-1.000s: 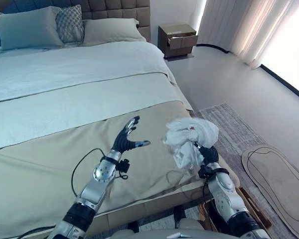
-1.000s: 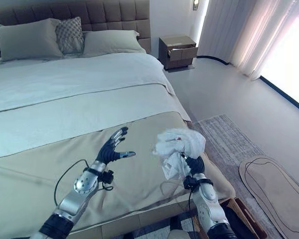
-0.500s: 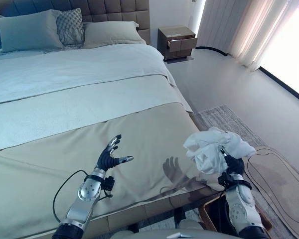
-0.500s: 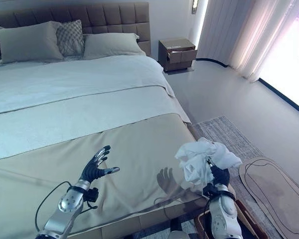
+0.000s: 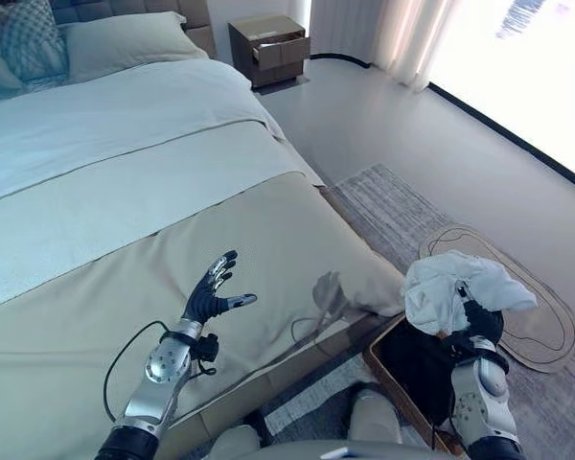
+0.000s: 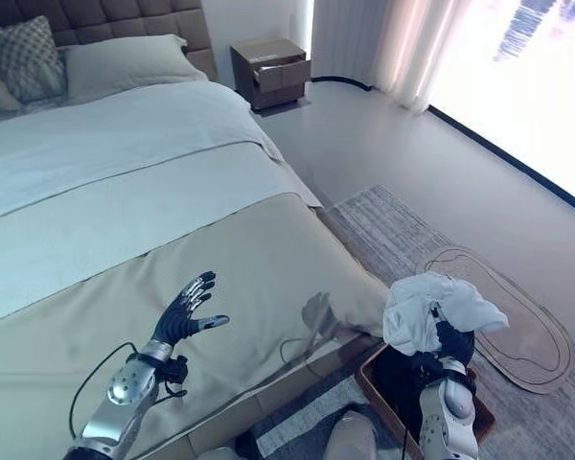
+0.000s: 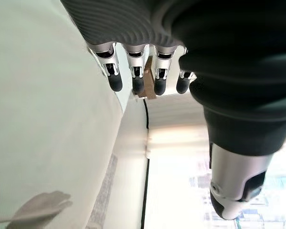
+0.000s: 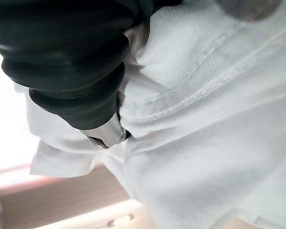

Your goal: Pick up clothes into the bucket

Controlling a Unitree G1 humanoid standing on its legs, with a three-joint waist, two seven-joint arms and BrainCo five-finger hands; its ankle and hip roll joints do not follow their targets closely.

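bare floor (image 5: 383,115) beside bed (image 5: 125,192), bucket (image 5: 412,369) at bed's foot

Bright daylight, window (image 5: 517,67) glare, soft shadows

Left and right eye views: head-mounted stereo pair, high vantage, looking down and forward; both take in the bed (image 5: 125,211), the nightstand (image 6: 271,72) and the rug (image 5: 402,206). Left wrist view: very close, looking along the left robot hand (image 7: 143,78) over the bed toward the window. Right wrist view: pressed against white cloth (image 8: 209,124).
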